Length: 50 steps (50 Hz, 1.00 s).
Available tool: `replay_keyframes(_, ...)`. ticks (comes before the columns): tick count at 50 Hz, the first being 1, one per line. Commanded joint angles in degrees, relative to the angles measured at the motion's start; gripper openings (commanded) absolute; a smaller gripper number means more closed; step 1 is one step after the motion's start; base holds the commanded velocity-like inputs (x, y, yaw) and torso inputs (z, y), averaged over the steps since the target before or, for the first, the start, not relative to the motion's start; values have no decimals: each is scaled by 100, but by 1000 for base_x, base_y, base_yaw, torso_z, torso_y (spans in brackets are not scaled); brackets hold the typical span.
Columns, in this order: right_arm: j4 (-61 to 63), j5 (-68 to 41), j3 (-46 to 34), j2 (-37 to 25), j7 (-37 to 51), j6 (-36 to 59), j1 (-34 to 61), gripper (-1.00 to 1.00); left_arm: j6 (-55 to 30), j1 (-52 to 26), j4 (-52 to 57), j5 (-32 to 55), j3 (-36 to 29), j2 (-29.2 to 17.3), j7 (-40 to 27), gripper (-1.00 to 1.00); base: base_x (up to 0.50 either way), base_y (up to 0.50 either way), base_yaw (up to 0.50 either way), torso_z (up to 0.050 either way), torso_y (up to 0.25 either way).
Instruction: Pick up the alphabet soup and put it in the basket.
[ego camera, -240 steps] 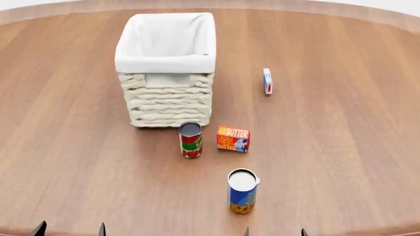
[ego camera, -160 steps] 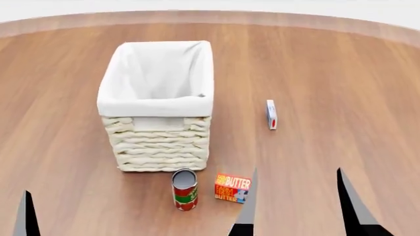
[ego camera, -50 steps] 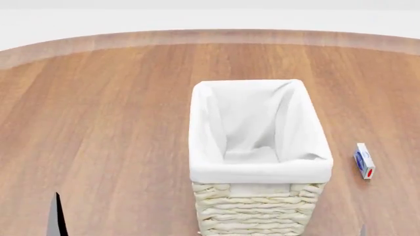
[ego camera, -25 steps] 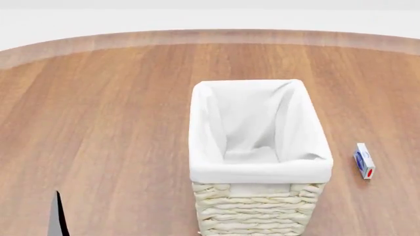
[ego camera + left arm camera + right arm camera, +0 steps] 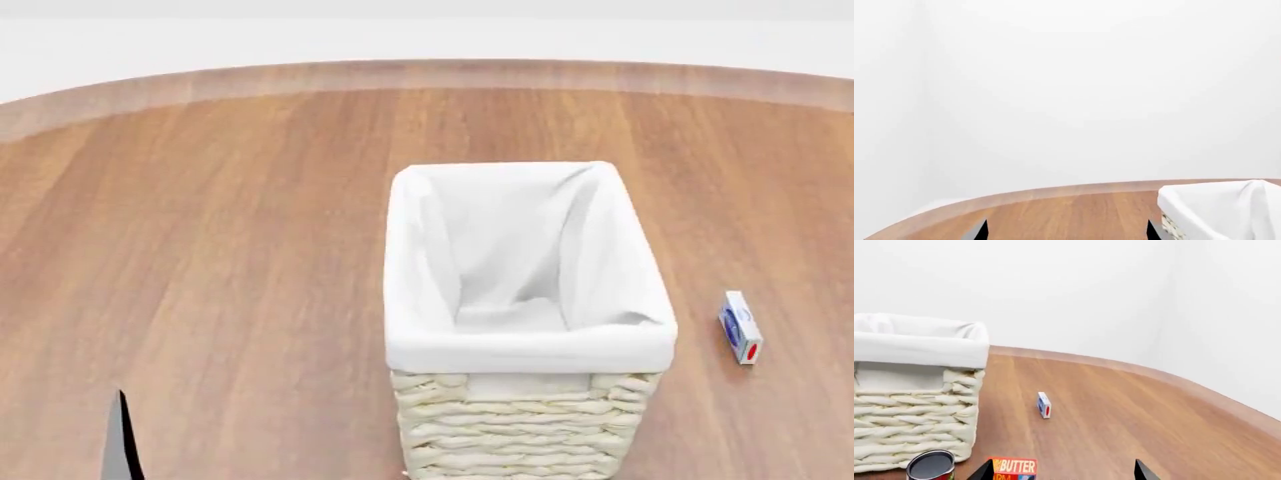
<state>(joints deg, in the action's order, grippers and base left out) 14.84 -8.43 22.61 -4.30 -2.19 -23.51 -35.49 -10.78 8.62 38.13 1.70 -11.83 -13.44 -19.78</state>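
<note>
The alphabet soup is out of view in every frame. The basket (image 5: 527, 350), cream wicker with a white cloth liner, stands in the middle of the head view and holds nothing I can see. It also shows in the right wrist view, the basket (image 5: 914, 347), and at the edge of the left wrist view, the basket (image 5: 1217, 205). My left gripper (image 5: 1066, 232) is open over bare wood beside the basket, and one of its fingertips (image 5: 120, 440) shows low in the head view. My right gripper (image 5: 1062, 472) is open and holds nothing.
A red-and-green can with a dark top (image 5: 931, 465) and a butter box (image 5: 1014, 469) sit on the table in front of the basket, just beyond the right gripper. A small blue-and-white box (image 5: 739, 327) lies right of the basket. The round wooden table's far edge (image 5: 427, 70) curves behind.
Over the past seconds the head view rose and shifted, so both cans and the butter box dropped out of it. Nothing has visibly moved in the last second.
</note>
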Motion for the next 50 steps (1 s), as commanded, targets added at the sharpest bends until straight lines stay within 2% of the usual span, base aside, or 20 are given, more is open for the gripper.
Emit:
replay_keyframes(1,-510,207,-222,45,139,-248,319,100,-33,-3,36,10,-20,-30,-45,100,0,0,0,0,0)
replay_keyframes(13,-1013,259,-453,14,216,-533,468,100,-19,-4,42,58,-46,-92,-110,100,0,0,0,0,0)
replay_keyframes(25,-2286,-116,-519,-28,170,-1044,788,100,-52,-14,81,77,-89,-145,-179,100,0,0,0,0,0)
replay_keyframes(50,-2829,-93,-659,-140,402,-1204,1000,100,-64,-18,138,134,-135,-246,-298,100,0,0,0,0,0)
